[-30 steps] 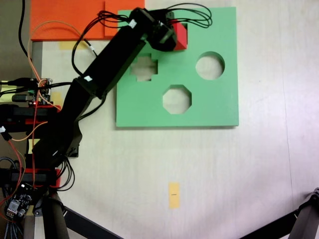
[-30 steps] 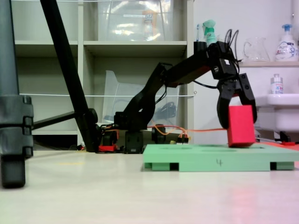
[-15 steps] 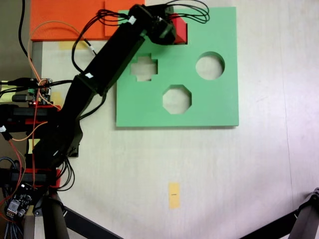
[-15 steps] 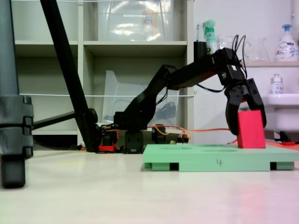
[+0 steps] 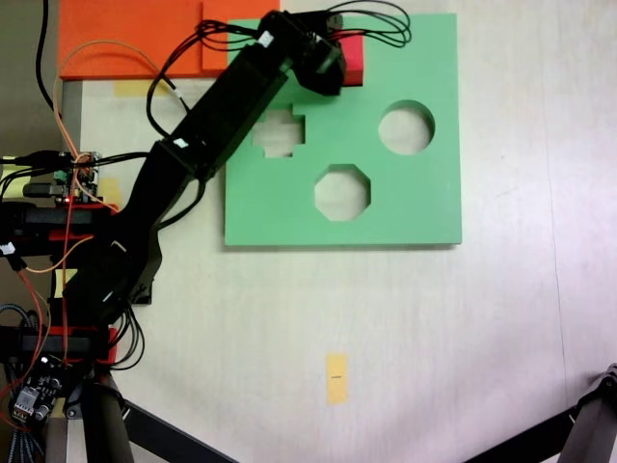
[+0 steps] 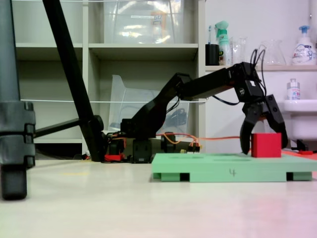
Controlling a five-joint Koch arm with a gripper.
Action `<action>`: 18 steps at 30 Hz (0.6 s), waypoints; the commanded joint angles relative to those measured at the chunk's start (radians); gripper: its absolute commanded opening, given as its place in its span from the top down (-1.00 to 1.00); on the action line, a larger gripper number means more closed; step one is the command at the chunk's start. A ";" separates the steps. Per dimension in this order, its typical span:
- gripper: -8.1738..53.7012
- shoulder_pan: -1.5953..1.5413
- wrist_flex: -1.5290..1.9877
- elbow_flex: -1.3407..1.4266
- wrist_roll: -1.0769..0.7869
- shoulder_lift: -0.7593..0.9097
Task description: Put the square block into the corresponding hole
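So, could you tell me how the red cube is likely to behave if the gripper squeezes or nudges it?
The red cube looks like matte foam, so probably light and slightly squashy. Its flat faces suggest it won't roll. Partly sunk in the green board, it would likely resist a sideways nudge from the gripper.

Square hole hidden under red cube (image 5: 353,60); arm (image 5: 222,111) covers cube's left part.

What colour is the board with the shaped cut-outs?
Green. The foam board shows best in the fixed view from above, with the red block near its top edge.
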 commanded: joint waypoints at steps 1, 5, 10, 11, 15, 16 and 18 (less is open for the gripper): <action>-0.81 -0.011 -0.017 -0.048 -0.026 0.025; -0.81 -0.011 0.021 -0.048 -0.066 0.067; -0.81 -0.008 0.170 -0.048 -0.218 0.259; -0.81 -0.008 0.198 -0.046 -0.245 0.310; -0.81 0.015 0.321 -0.041 -0.407 0.466; -0.81 0.034 0.354 -0.035 -0.508 0.506; -0.80 0.083 0.410 -0.003 -0.683 0.575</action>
